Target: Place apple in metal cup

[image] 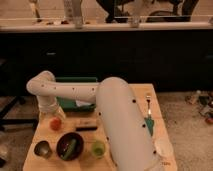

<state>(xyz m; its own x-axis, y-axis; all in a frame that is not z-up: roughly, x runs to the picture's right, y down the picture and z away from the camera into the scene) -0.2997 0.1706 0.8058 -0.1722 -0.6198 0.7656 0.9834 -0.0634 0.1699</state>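
Apple (55, 123): near left; likely light, firm, smooth, prone to rolling; best taken across its middle. Gripper (49, 111): just behind it, released, empty. Metal cup (43, 149): nearer still.

White arm (119, 112) bent leftward — claw (49, 110) low under the elbow (41, 83); jaws apart

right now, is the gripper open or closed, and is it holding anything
gripper: open, holding nothing; it hangs just above the apple.
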